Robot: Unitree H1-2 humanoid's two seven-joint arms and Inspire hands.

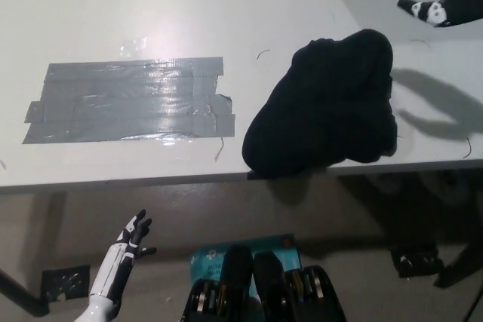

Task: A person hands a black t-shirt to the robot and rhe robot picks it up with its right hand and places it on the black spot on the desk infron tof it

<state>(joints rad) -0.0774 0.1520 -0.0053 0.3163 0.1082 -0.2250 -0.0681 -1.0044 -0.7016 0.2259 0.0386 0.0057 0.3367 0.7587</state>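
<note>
- T-shirt (324, 111), black, lies bunched in a heap on the desk (151, 5), near its front edge, right of centre. Its lower left corner reaches the desk's front edge, touching it or just over it; I can't tell which.
- Desk is white and fills the upper part of the head view; its front edge runs across the middle of the picture.
- Taped patch (128, 101), grey and glossy, strips overlapping, sits on the desk's left half. The t-shirt is to the right of it, clear of it, with a bare white strip between them. None of the cloth is on the patch.
- My right hand (441, 9), black, is at the top right corner, above the desk's far right side and well apart from the t-shirt. It holds nothing. Only part of it shows, so I can't tell how its fingers stand.
- Its shadow (441, 107) falls on the desk just right of the heap.
- My left hand (132, 239), white, rests low at the lower left, below the desk edge, fingers spread, holding nothing.
</note>
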